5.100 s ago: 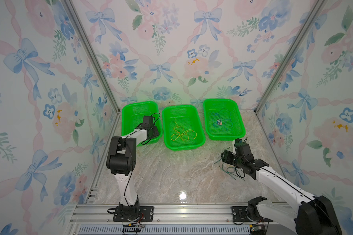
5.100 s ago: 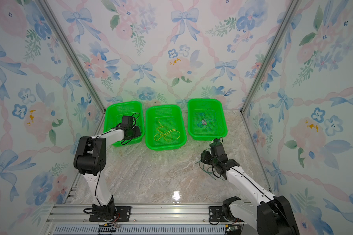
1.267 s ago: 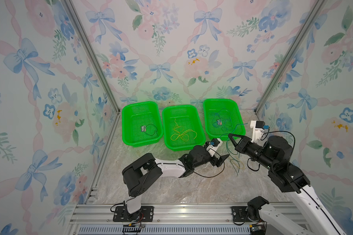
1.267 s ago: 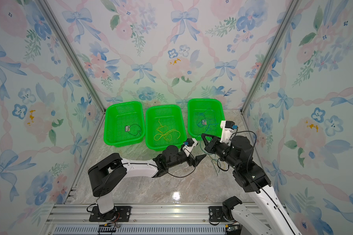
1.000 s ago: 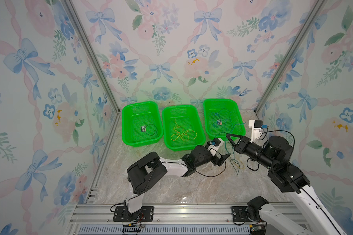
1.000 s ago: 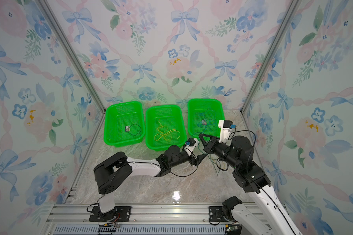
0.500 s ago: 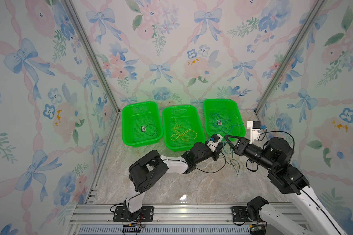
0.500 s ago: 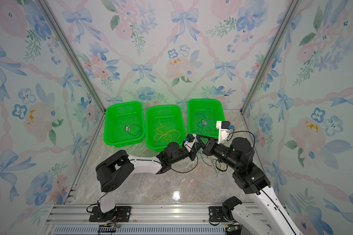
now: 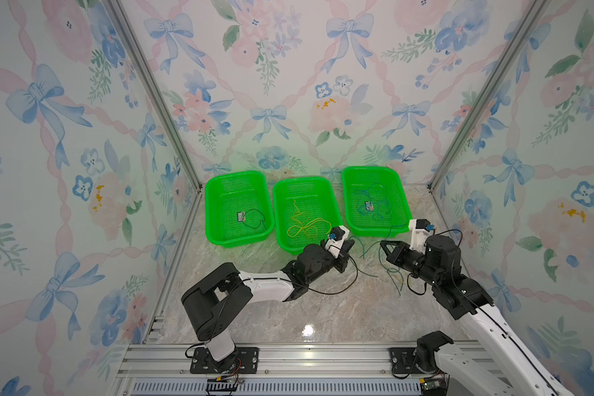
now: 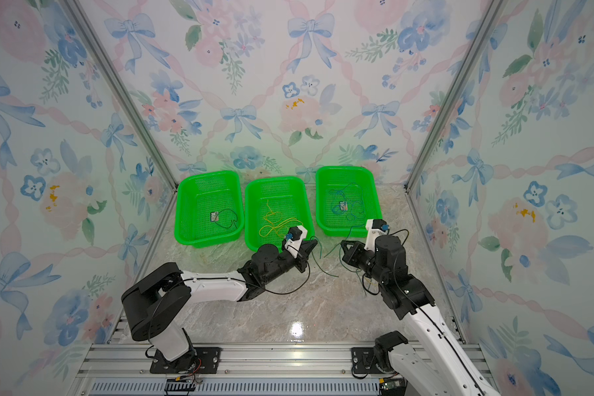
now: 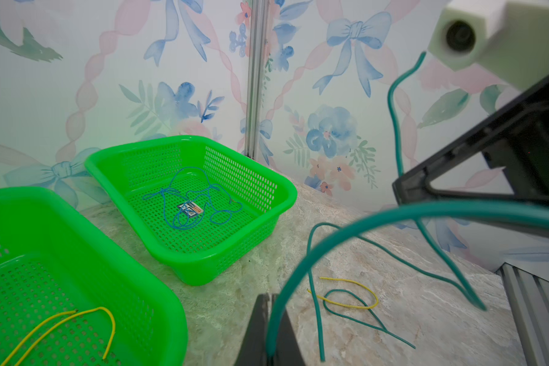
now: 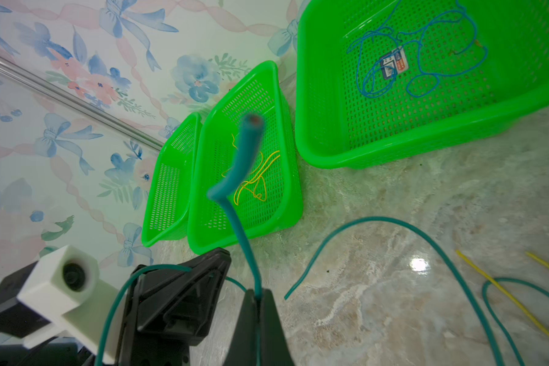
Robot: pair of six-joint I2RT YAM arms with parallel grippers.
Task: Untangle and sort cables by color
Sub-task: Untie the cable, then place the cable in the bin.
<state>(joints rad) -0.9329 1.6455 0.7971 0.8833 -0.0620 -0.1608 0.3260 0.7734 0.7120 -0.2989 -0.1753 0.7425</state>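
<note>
The left claw (image 9: pixel 348 245) is clamped shut on a thin dark green wire (image 11: pixel 425 209), and the right claw (image 9: pixel 384 244) close by is pinched tight on dark green wire too. More of it and a thin yellow wire (image 11: pixel 355 281) lie loose on the marble-look table (image 9: pixel 323 308) under them, with thin blue wires (image 11: pixel 179 223) sitting in the rightmost of three bright green plastic mesh baskets (image 9: pixel 240 241) behind.
</note>
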